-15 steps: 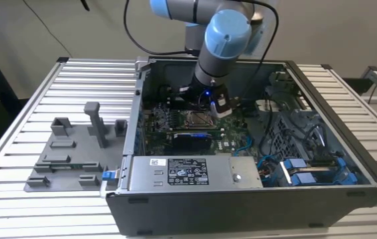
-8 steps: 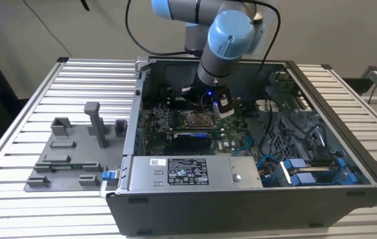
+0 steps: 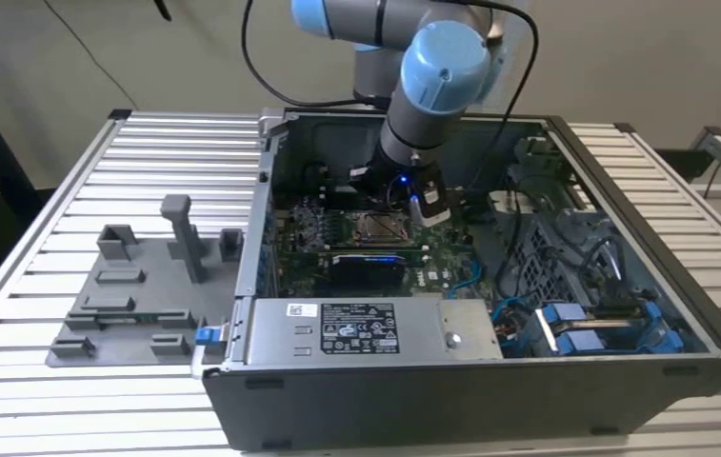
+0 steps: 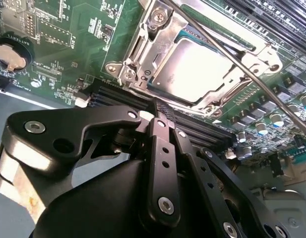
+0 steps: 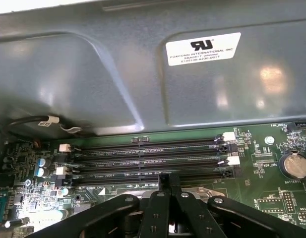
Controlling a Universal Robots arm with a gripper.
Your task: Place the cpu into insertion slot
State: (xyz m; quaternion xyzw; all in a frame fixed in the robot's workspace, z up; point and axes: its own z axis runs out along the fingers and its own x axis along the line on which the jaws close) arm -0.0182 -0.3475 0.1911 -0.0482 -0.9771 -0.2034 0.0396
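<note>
Inside an open computer case (image 3: 665, 286), closed, seemingly empty jaws hover beside the cpu (image 4: 202, 67) seated in the insertion slot (image 4: 157, 22).

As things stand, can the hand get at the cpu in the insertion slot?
Probably yes. In the second wrist view the hand, fingers together, sits beside the insertion slot, where the cpu lies face up. The slot's metal frame borders it, and a thin wire lever crosses one corner.
</note>
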